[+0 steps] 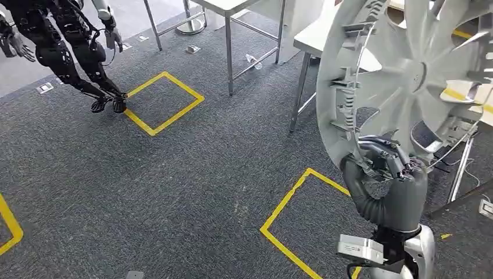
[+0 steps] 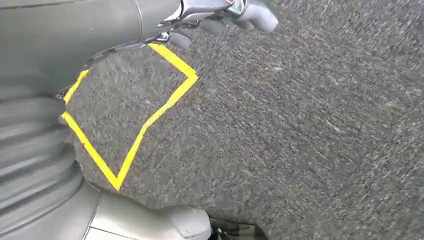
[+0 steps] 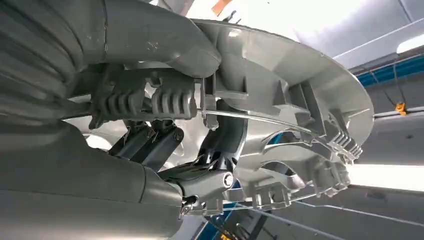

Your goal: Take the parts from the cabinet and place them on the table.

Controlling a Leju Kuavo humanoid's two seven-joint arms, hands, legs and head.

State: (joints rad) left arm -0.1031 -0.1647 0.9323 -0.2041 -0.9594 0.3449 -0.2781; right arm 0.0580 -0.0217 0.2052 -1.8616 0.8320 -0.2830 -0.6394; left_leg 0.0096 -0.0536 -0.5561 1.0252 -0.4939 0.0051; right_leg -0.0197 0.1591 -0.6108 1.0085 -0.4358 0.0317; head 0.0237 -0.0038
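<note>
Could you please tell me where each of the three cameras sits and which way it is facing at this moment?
Head view: high on the body, looking down at carpet; the right robot hand holds the wheel cover.
Left wrist view: behind the left robot hand, facing the floor's yellow tape square.
Right wrist view: behind the right hand, looking up past the cover toward the ceiling.
Head and right wrist views share the cover.

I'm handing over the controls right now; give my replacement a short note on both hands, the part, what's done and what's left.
Right hand: grips the silver wheel cover at its lower rim, held up on edge; fingers hook the rim.
Left hand: hangs over the grey carpet, holds nothing; finger pose unclear.
Done: this part is in hand.
Left: set it on the white table behind the cover. Another robot stands far left.
</note>
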